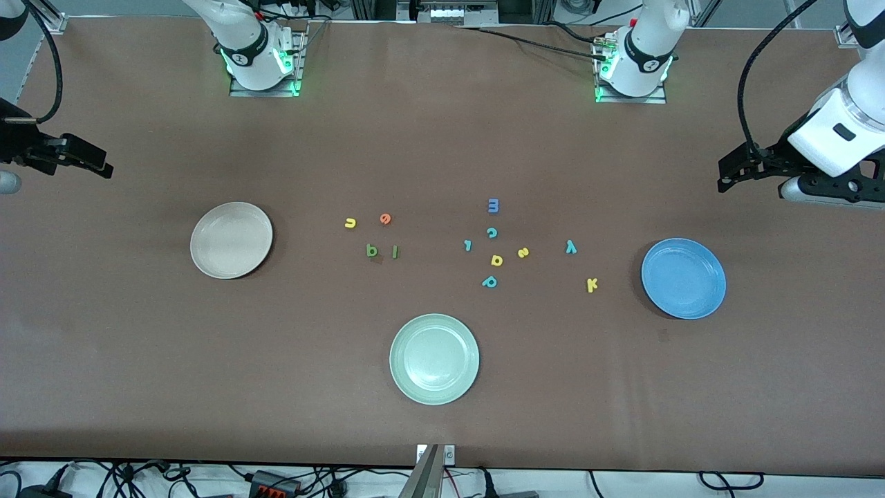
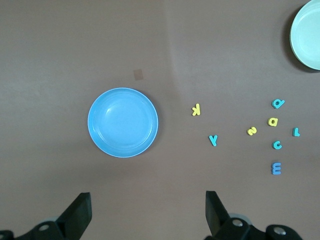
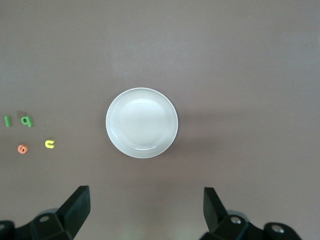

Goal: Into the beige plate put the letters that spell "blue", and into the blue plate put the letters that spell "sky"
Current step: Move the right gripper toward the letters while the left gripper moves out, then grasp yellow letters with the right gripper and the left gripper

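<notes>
The left gripper (image 2: 145,212) is held high over the brown worktop (image 1: 138,360) at the left arm's end, its jaws spread wide and nothing between them; in its wrist view the round medium-blue plate (image 2: 123,122) lies directly below. The right gripper (image 3: 145,210) is held likewise at the right arm's end, wide open and empty, over the round pinkish-beige plate (image 3: 142,123). Neither arm is yet engaged with a letter, so the task is judged to be at its very start, with both plates bare.

Places are given from the round pale green plate (image 1: 434,358), which lies nearest the front camera. Farther from the camera than this plate, toward the beige plate, four small foam letters are grouped: the dark green b (image 1: 372,250), the green bar-like l (image 1: 395,252), the yellow u (image 1: 350,223) and the orange e (image 1: 386,218). Toward the blue plate, the yellow s (image 1: 523,252), the teal y (image 1: 571,246) and the yellow k (image 1: 592,284) are spread apart. Among them lie distractors: a teal p (image 1: 489,281), a yellow d-like letter (image 1: 496,260), a teal c (image 1: 491,233), a teal l (image 1: 468,245) and a blue m (image 1: 493,205).

The next move is judged to call for a descent onto one small flat letter, with care that neighbours are not nudged. No brand or label can be read; the only writing is the letters themselves.
</notes>
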